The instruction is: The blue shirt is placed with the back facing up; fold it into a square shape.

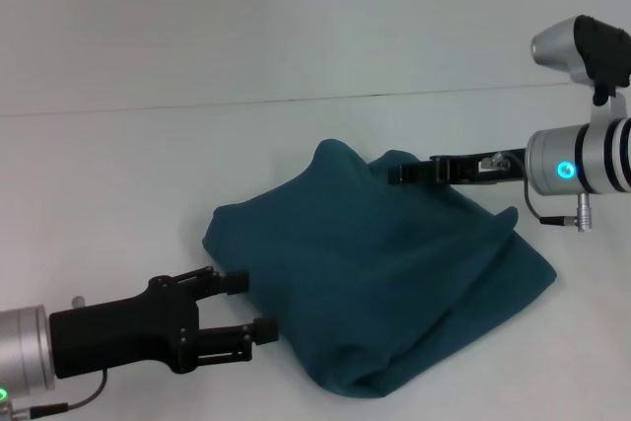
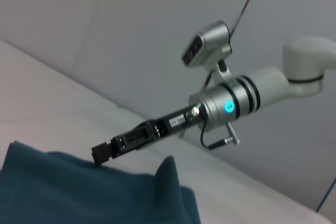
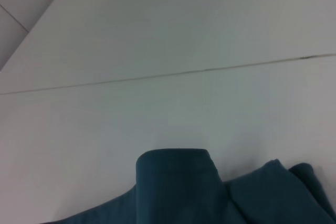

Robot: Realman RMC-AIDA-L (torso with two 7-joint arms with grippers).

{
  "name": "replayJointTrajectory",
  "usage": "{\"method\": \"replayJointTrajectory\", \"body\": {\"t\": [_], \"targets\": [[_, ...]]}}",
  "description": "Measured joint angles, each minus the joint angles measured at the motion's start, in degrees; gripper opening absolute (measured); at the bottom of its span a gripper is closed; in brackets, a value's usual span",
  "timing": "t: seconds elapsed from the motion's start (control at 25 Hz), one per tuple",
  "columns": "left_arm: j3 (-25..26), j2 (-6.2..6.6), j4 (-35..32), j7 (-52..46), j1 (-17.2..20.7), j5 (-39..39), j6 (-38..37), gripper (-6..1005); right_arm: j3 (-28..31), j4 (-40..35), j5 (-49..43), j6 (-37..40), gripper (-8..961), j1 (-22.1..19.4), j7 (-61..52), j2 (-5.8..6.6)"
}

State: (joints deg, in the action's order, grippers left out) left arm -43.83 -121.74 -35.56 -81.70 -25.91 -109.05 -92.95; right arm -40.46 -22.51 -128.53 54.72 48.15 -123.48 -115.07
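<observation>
The blue shirt (image 1: 394,273) lies bunched at centre frame on the white counter (image 1: 148,165), its long axis running from upper left to lower right. The left tool (image 1: 250,308), fingers apart and empty, sits just beside its lower-left edge. The right tool (image 1: 399,174) reaches over the upper edge; whether it grips cannot be told.

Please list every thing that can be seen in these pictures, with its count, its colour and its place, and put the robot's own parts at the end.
blue shirt: one, dark teal-blue, lying bunched in a loose heap on the middle of the table, not a neat square.
table: one, white, under the shirt.
left gripper: one, black, fingers open, beside the shirt's near left edge.
right gripper: one, black, at the shirt's far upper edge; finger state unclear.
</observation>
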Motion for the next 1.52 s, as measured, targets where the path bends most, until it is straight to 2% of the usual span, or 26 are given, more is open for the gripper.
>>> {"method": "replayJointTrajectory", "body": {"t": [0.4, 0.72, 0.92, 1.28, 1.52], "targets": [[-0.02, 0.38, -0.48, 0.04, -0.81, -0.66, -0.18, 873, -0.02, 1.23, 0.12, -0.76, 775, -0.01, 0.03, -0.12], [-0.03, 0.45, -0.31, -0.18, -0.83, -0.68, -0.21, 874, -0.90, 1.25, -0.05, -0.79, 639, 0.50, 0.48, -0.43], [-0.03, 0.45, -0.16, -0.26, -0.89, -0.71, -0.04, 874, -2.35, 0.96, 0.10, -0.85, 391, 0.71, 0.81, -0.78], [-0.03, 0.45, -0.12, -0.29, -0.90, -0.72, -0.02, 873, -1.95, 0.08, 0.87, -1.58, 195, 0.31, 2.60, -1.38], [-0.02, 0.45, -0.09, -0.37, -0.99, -0.70, -0.21, 873, -1.83, -1.15, 6.70, -1.16, 51, -0.40, 7.57, -1.63]]}}
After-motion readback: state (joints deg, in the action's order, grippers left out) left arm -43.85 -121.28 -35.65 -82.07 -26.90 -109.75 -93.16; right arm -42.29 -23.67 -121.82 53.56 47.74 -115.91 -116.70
